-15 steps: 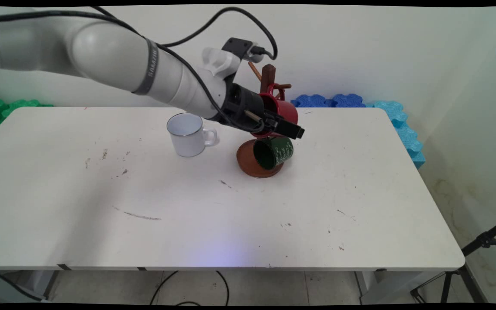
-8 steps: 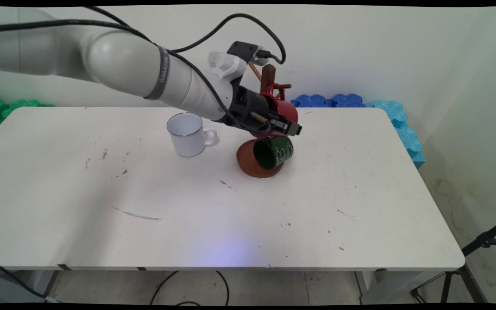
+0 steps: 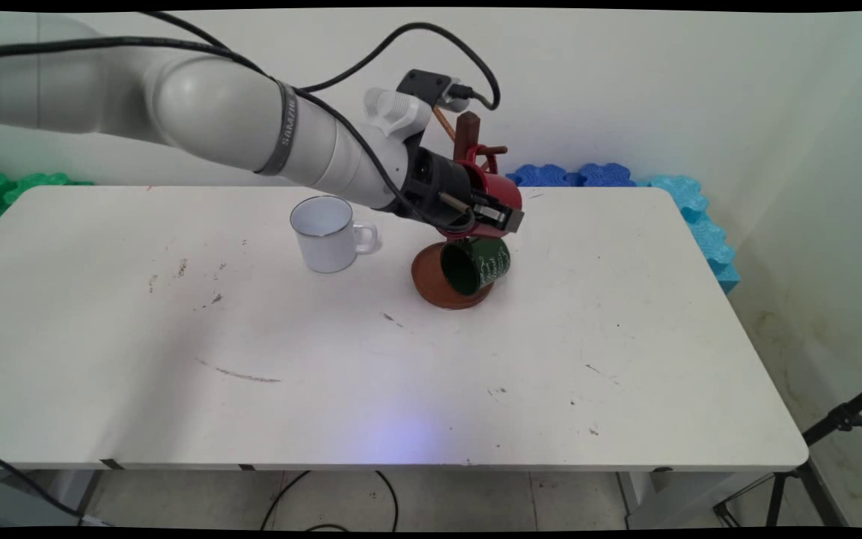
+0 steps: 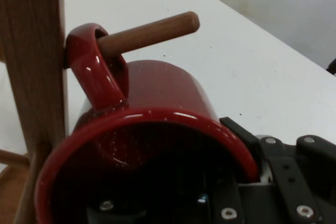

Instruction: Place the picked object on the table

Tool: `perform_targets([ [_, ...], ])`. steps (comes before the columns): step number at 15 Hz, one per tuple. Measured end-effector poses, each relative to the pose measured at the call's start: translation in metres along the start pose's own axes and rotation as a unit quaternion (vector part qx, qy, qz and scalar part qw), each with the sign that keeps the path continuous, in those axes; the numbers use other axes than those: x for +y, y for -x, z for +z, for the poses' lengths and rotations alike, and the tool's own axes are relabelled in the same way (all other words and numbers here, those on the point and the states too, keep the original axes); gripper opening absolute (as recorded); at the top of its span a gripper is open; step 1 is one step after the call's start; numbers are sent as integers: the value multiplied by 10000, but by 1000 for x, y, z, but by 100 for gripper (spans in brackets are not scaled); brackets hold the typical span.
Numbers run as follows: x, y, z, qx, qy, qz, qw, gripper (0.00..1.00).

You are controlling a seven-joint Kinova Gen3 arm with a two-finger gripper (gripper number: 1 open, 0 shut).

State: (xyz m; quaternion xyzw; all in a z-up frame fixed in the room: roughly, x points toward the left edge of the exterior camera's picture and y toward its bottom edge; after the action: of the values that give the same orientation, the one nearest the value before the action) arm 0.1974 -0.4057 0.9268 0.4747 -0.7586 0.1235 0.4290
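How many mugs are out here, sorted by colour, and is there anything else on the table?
Red mug: 1, handle on a peg of the wooden mug stand, gripper on its rim
Green mug: 1
White mug: 1
Wooden mug stand: 1
Total: 4

Your white table (image 3: 371,389) carries two things directly. The white mug (image 3: 324,233) stands upright left of centre, toward the far edge, its handle pointing to 3 o'clock. At its 3 o'clock, near but apart, sits the brown round rack base (image 3: 431,284). Dark scuffs mark the tabletop.
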Motion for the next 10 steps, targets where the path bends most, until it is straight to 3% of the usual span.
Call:
perform_targets([
  [5, 5, -2, -10, 45, 90, -34, 9999, 0],
  [10, 13, -9, -26, 228, 337, -78, 9991, 0],
])
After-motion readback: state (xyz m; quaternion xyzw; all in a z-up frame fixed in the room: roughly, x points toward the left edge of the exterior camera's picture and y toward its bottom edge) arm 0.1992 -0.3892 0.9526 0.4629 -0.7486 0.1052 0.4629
